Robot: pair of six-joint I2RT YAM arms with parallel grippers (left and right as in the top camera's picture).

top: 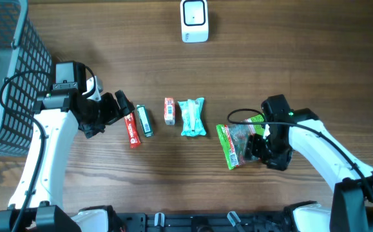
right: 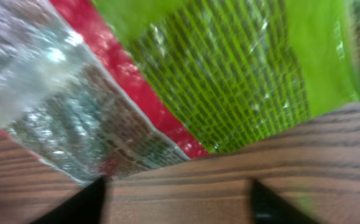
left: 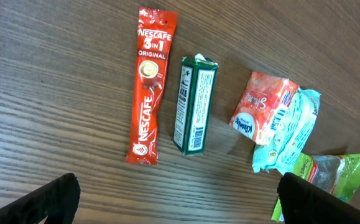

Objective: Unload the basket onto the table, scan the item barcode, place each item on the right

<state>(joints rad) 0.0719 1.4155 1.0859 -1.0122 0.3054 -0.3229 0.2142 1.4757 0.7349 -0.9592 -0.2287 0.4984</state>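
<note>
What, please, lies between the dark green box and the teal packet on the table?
A small orange-and-white tissue packet lies between the dark green box and the teal packet; the overhead view shows it best.

green packet (right: 229, 68): blurred, cropped by frame | basket (top: 25, 61): cut by left edge

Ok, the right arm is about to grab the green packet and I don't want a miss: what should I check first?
1. Right tool open: ok.
2. Green packet between its fingertips: not ok, only bare table shows there.
3. Packet's barcode in view: cannot tell.
4. Scanner unobstructed: ok.
5. Left tool open, empty, away from the packet: ok.
</note>
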